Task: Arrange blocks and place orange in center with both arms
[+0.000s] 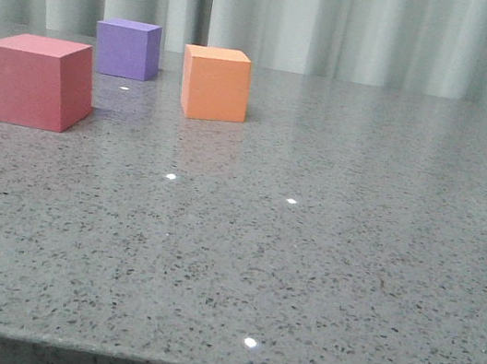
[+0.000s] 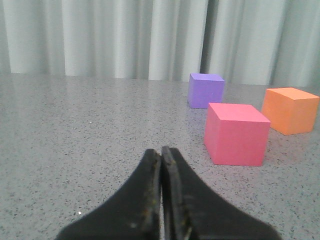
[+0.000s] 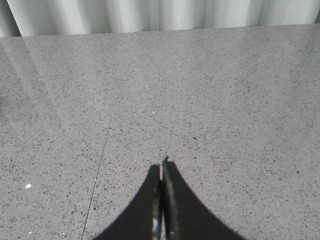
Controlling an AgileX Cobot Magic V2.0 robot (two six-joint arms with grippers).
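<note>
A grey speckled tabletop (image 1: 321,279) holds three cubes near its far left corner: red (image 1: 34,80) nearest the left edge, orange (image 1: 215,84) beside it toward the middle, purple (image 1: 127,49) behind them. Left gripper (image 2: 162,152) and right gripper (image 3: 161,164) have fingers pressed together, holding nothing.

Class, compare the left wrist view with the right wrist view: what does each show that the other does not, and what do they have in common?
Only the left wrist view shows the three blocks: the purple cube, the pinkish-red cube and the orange cube, standing apart from one another, plus the left claw. Only the right wrist view shows the right claw and a thin seam line in the tabletop. Both show a shut, empty claw, the speckled grey table and a pale curtain behind.
</note>
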